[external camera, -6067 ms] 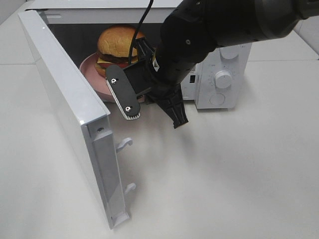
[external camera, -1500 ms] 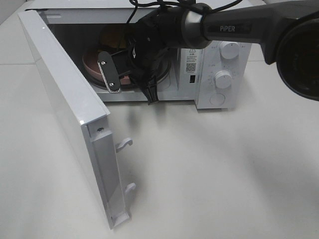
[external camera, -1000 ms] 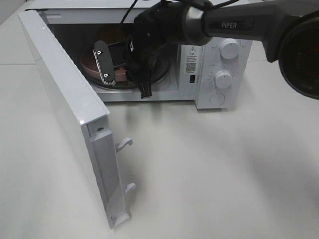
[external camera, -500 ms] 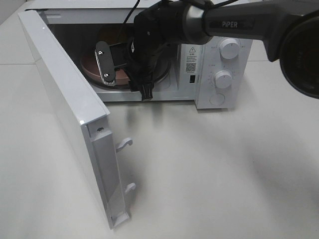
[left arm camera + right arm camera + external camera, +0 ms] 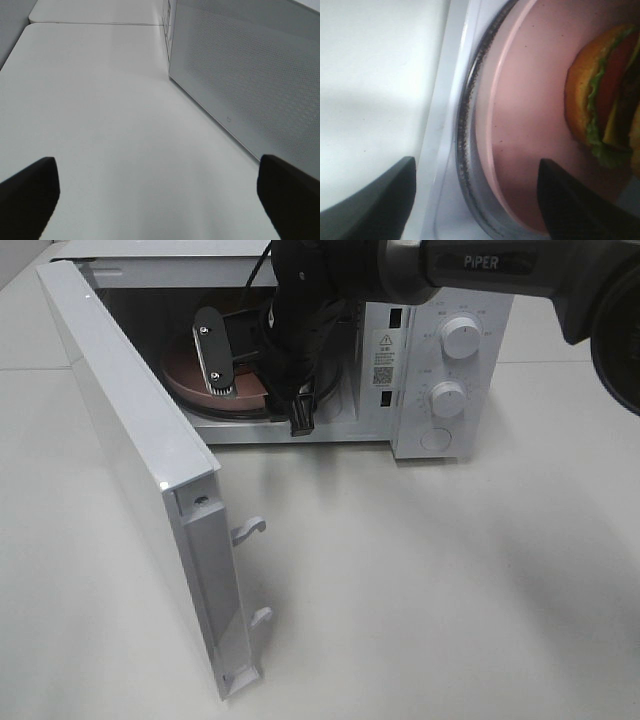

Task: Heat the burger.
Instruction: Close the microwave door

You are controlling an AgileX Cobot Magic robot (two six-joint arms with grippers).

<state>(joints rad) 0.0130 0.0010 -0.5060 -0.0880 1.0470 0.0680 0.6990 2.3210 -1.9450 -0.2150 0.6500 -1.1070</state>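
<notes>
Burger [image 5: 600, 100] on pink plate [image 5: 520, 125] inside microwave [image 5: 430, 360]; right fingers [image 5: 370, 195] apart, empty; left fingers [image 5: 27, 195] wide apart.

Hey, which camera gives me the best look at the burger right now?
The right wrist view: the burger shows close up, bun, lettuce and filling, on the pink plate. In the high view the right arm blocks it. The left wrist view shows only the microwave door and table.
</notes>
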